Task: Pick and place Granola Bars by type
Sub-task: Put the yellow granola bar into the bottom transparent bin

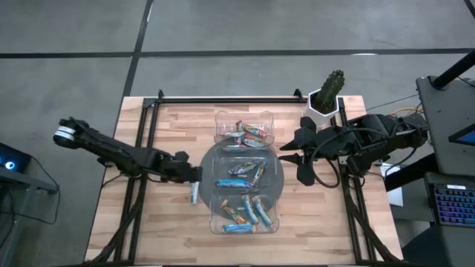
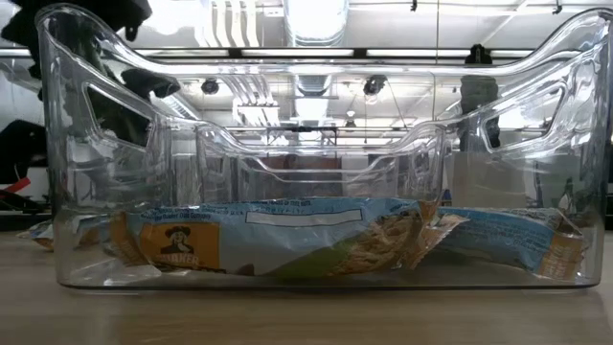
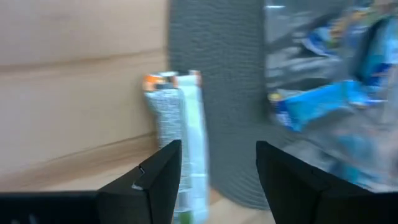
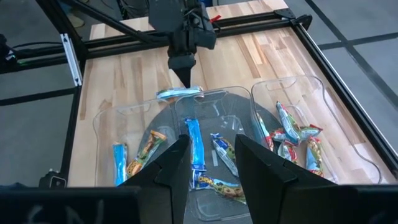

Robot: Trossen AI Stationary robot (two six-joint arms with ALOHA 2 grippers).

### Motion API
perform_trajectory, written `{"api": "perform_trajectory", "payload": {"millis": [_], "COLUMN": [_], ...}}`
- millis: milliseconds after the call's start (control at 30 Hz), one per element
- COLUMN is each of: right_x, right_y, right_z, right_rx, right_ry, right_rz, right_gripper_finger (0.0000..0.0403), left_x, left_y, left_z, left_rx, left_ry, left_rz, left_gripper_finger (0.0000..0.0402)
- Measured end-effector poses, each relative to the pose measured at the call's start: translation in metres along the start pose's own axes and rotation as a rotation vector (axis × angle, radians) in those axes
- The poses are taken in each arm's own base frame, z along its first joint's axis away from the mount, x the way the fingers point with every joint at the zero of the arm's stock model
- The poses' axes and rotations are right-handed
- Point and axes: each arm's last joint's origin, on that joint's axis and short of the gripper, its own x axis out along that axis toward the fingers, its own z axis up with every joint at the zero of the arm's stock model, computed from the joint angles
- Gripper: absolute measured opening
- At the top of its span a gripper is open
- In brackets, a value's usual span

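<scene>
On the wooden table [image 1: 156,119], just outside the tray's [image 1: 217,119] left edge, a light, probably slippery-wrapped bar [image 1: 194,194] lies below the left gripper [image 1: 194,175], jaws apart, best pinched mid-length.

From my right wrist camera I see my own right gripper [image 4: 211,165] at the bottom centre of the frame, its two dark fingers standing apart with nothing between them. Past them sits the clear tray [image 4: 348,134] on the wooden table [image 4: 124,62], with granola bars [image 4: 194,142] spread through its compartments. At upper centre the left gripper [image 4: 185,76] points down at a light blue bar [image 4: 179,93] lying just beside the tray's far rim.
</scene>
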Motion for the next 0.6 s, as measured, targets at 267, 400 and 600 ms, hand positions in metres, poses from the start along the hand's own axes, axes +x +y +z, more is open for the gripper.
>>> {"api": "perform_trajectory", "payload": {"millis": [267, 400, 600], "right_x": [0.0, 0.0, 0.0], "right_y": [-0.001, -0.001, -0.002], "right_z": [0.0, 0.001, 0.001], "right_rx": [0.005, 0.008, 0.01], "right_ry": [-0.009, -0.016, -0.016], "right_rz": [-0.02, -0.04, -0.045], "right_gripper_finger": [0.0118, 0.0118, 0.0118], "left_x": [0.006, 0.006, 0.008], "left_y": [0.015, 0.015, 0.014], "left_z": [-0.001, -0.002, -0.004], "left_rx": [-0.051, -0.065, -0.083], "left_ry": [0.027, 0.042, 0.056], "left_rz": [-0.063, -0.061, -0.019], "left_gripper_finger": [0.0188, 0.0188, 0.0188]}}
